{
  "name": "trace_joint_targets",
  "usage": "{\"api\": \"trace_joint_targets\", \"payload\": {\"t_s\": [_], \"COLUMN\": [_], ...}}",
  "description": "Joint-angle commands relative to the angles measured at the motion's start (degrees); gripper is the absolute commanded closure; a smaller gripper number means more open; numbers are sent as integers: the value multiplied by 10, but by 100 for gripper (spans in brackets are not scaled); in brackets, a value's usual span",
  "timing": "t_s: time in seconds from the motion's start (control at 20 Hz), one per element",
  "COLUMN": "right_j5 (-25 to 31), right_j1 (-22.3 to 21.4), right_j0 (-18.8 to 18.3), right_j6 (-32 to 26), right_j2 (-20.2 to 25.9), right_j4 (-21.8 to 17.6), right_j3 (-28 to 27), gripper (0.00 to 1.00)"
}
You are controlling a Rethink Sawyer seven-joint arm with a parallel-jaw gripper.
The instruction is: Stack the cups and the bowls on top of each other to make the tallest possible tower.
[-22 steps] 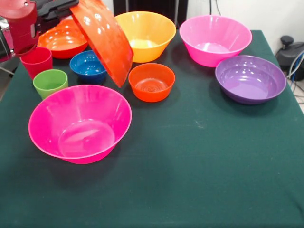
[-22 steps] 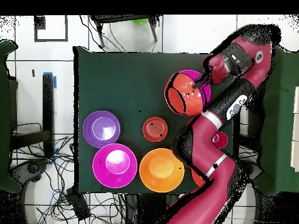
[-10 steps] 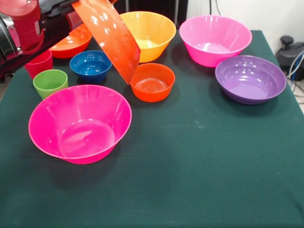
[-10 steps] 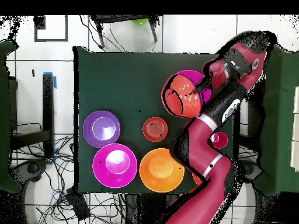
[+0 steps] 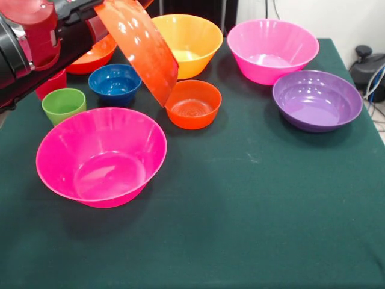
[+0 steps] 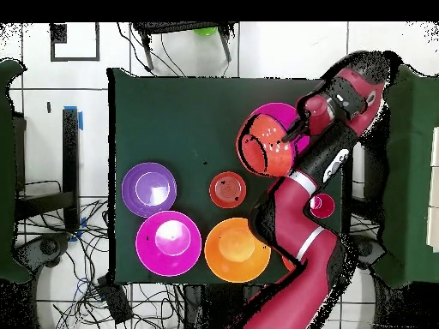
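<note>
The bowls lie spread over the green table [image 5: 271,198], and one red-orange bowl [image 5: 139,48] hangs in the air, tipped steeply on edge with its glossy outside turned to the front camera. The gripper [image 5: 90,7] holds it by the upper rim at the top left of the front view, closed on the rim, though the fingers themselves are mostly hidden. The red and black arm [image 6: 296,197] reaches across the table's edge in the overhead view, bent at the elbow, with the wrist over the near magenta bowl [image 5: 101,156].

That large magenta bowl sits upright and empty just below the gripper's load. A second large magenta bowl [image 5: 272,49] and the light orange bowl [image 5: 186,42] stand well off to the side. The purple bowl [image 5: 317,99] lies far from the gripper. Another red-orange bowl [image 5: 90,57] shows partly behind the arm. The small orange-red bowl [image 5: 192,103] sits just beneath the tilted bowl's lower edge, the small blue bowl [image 5: 114,83] beside it. The lime green cup [image 5: 63,104] and the red-pink cup [image 5: 51,83] stand under the arm.
</note>
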Motion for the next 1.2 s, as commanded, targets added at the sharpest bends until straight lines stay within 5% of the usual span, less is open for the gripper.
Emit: {"api": "trace_joint_targets", "payload": {"t_s": [0.05,0.6,0.9,1.2], "right_j5": [46,41,44,50], "right_j1": [-17,-38,-30,-12], "right_j0": [8,-4,-5,-2], "right_j6": [-9,-168,-175,-124], "right_j2": [-119,-136,-150,-161], "right_j4": [-47,-181,-172,-105], "right_j3": [-28,-30,-24,-17], "gripper": [100,100,100,100]}}
